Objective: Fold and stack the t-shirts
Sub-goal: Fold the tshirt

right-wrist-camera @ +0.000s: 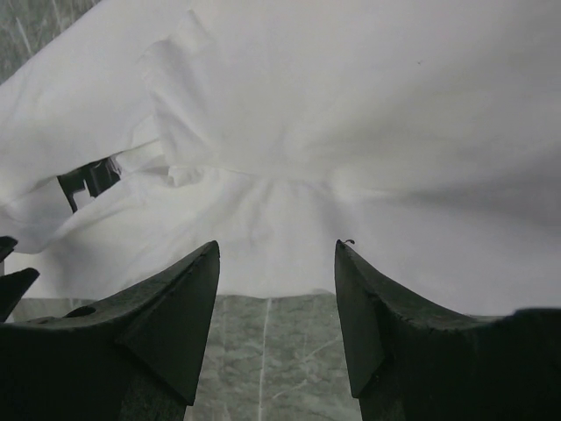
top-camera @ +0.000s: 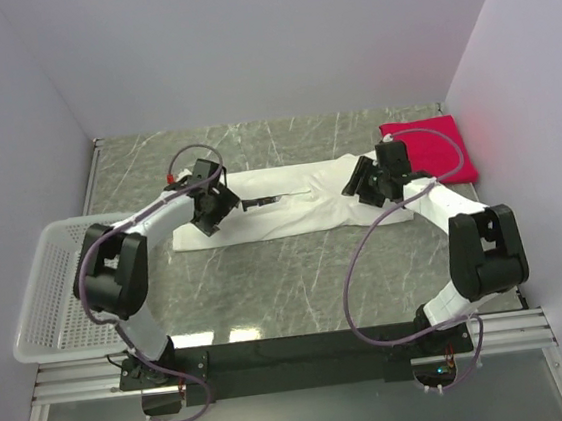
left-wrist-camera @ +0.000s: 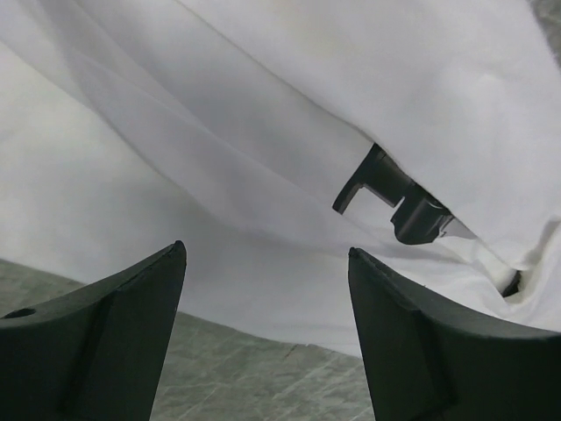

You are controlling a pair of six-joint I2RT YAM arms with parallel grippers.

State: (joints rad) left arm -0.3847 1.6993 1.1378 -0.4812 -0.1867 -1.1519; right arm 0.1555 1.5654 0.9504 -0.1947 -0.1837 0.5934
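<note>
The white t-shirt (top-camera: 281, 213) lies folded into a long strip across the middle of the table, its black print (top-camera: 265, 202) showing. The red t-shirt (top-camera: 433, 146) lies folded square at the back right. My left gripper (top-camera: 209, 216) hangs open over the strip's left end; in the left wrist view (left-wrist-camera: 267, 254) its jaws stand wide apart above the cloth's near edge (left-wrist-camera: 263, 307). My right gripper (top-camera: 361, 188) is open over the strip's right end; in the right wrist view (right-wrist-camera: 276, 250) its jaws frame the white cloth (right-wrist-camera: 289, 175) and its hem. Neither gripper holds anything.
A white mesh basket (top-camera: 49, 295) stands at the table's left edge. Grey walls close the back and both sides. Marble tabletop (top-camera: 298, 279) shows between the shirt and the arm bases.
</note>
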